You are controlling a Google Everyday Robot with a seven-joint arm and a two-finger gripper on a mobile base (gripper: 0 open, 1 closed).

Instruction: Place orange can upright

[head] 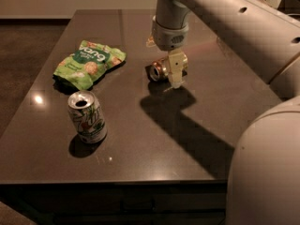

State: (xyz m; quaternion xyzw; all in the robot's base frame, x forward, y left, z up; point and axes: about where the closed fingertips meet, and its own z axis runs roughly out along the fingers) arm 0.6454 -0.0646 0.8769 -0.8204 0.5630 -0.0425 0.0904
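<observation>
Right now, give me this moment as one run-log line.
orange can: lying on its side on table | tool: low at the can | upright: not yet | white-green can: standing, front left | snack bag: back left

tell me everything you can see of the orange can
The orange can is a small metal drink can with a coppery orange label and a silvery rim. It lies on its side on the dark table, not upright, with one round end facing left and towards the camera. The gripper is right at it and hides its right part; contact cannot be judged. The can sits to the right of the green snack bag and beyond the white and green can, touching neither.
</observation>
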